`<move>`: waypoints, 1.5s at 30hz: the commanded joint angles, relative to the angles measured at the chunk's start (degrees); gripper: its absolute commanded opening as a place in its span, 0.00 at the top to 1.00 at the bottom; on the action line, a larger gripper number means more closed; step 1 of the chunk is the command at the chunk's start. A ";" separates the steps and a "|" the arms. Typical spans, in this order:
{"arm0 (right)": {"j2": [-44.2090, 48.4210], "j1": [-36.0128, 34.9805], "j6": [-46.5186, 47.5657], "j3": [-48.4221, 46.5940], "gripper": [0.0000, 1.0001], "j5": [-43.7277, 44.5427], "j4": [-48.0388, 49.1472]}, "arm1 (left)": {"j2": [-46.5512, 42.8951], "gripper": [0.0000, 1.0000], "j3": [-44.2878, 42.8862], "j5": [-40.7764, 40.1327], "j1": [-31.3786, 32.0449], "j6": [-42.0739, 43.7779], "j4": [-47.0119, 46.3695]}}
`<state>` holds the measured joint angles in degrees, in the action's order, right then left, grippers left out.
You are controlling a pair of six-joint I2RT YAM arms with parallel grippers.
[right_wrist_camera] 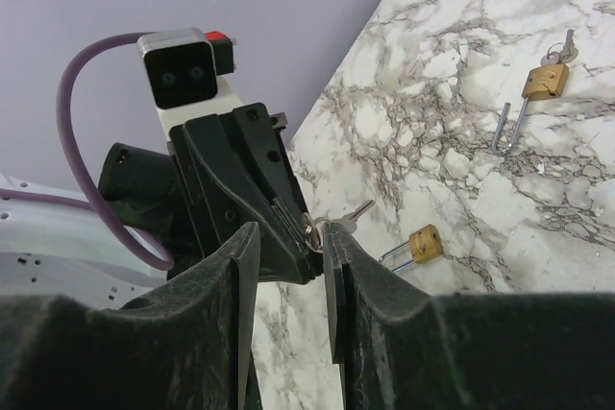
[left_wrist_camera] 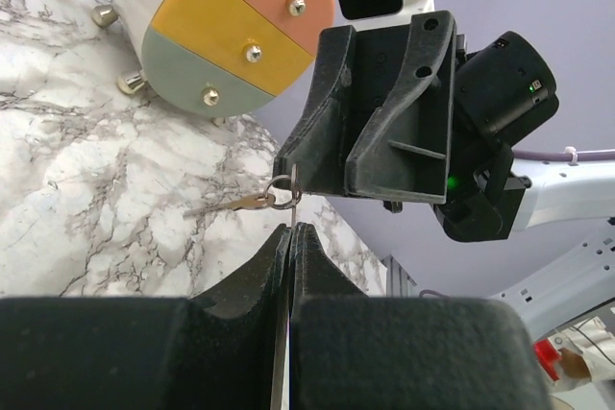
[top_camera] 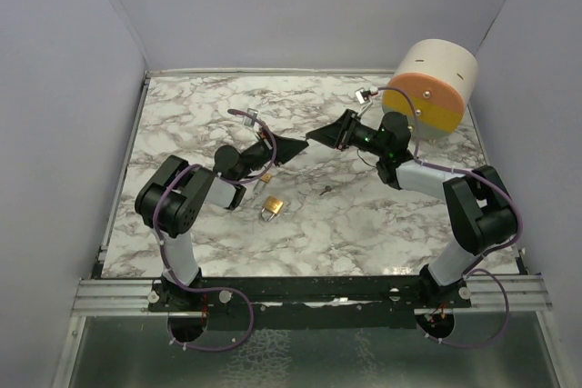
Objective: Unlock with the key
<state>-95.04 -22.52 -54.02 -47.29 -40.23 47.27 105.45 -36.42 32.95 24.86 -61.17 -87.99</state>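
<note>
Left jaws pinch small ringed keys [left_wrist_camera: 261, 202].

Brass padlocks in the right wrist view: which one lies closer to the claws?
The small brass padlock with the short shackle, just beside the right claw. The other brass padlock, far off at upper right, has a long shackle and keys.

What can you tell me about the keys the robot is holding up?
The keys are a small bunch on a thin metal ring, held above the marble table. The left gripper is shut on one flat key, seen edge-on. The ring sits at its tip, and a second metal key sticks out sideways. The right gripper is open around the ring; touching or not, I cannot tell.
</note>
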 commanded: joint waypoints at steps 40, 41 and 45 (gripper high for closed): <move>-2.81 0.14 -1.82 -1.56 0.92 -3.19 6.63 | 1.16 1.00 -2.25 4.32 0.89 -4.95 -13.79; -2.94 0.13 -1.86 -1.42 0.94 -3.26 6.72 | 1.15 1.00 -2.28 4.24 0.89 -4.94 -13.79; -2.98 0.16 -2.03 -1.31 0.99 -3.28 6.86 | 1.33 1.00 -2.47 4.23 0.89 -5.00 -13.77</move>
<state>-97.23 -22.48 -55.88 -47.40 -41.89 51.55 106.34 -38.04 36.62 25.58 -66.13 -88.01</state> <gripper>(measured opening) 0.041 0.018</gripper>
